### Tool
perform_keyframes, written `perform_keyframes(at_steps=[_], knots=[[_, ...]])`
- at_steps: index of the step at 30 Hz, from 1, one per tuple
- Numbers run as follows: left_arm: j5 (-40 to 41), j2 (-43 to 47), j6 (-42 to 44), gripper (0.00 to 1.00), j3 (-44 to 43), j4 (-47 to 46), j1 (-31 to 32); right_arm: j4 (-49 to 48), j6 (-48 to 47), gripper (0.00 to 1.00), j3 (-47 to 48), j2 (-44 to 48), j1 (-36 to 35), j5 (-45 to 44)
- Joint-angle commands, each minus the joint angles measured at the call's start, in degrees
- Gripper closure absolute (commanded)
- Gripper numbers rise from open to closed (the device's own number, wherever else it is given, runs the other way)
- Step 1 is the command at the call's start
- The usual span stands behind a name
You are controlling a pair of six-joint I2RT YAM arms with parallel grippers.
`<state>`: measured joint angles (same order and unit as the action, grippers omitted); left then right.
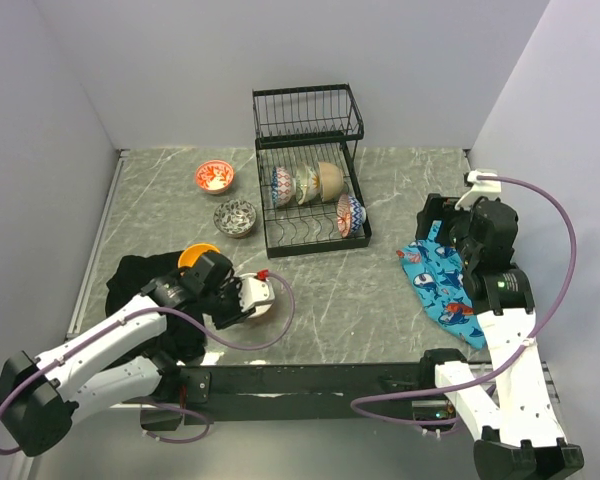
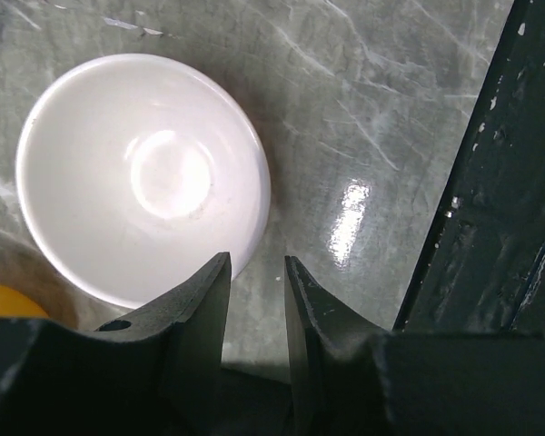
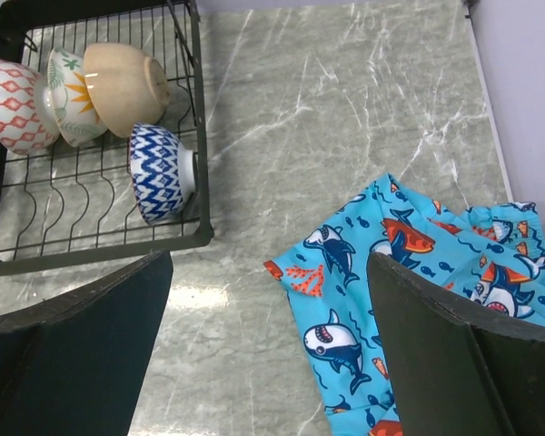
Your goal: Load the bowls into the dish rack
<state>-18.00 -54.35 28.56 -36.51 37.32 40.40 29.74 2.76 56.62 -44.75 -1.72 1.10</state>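
Now | my left gripper narrow, empty, just beside white bowl | my right gripper wide above cloth

A bowl sits on the table just right of the left gripper, its near rim right at the jaws. A second bowl lies back-left. Farther ahead sit a third bowl, then a fourth bowl. Ahead-left of the right gripper stands the dish rack, with racked bowls on edge in its lower tray. A cloth lies beneath, rightward.
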Motion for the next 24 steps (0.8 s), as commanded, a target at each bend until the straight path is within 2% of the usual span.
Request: perform_keyframes(at_steps=[1, 10, 24], knots=[[-0.3, -0.7, -0.2, 0.64, 0.4, -1.6, 1.2, -2.2, 0.5, 0.05, -0.9, 1.2, 0.2, 0.2], [0.2, -5.0, -0.3, 0.64, 0.2, -4.7, 2.0, -3.1, 0.8, 0.05, -1.5, 0.8, 1.0, 0.5], [1.1, -7.4, 0.0, 0.71, 2.0, -8.3, 2.7, -4.2, 1.5, 0.05, -2.8, 0.1, 1.2, 0.9]])
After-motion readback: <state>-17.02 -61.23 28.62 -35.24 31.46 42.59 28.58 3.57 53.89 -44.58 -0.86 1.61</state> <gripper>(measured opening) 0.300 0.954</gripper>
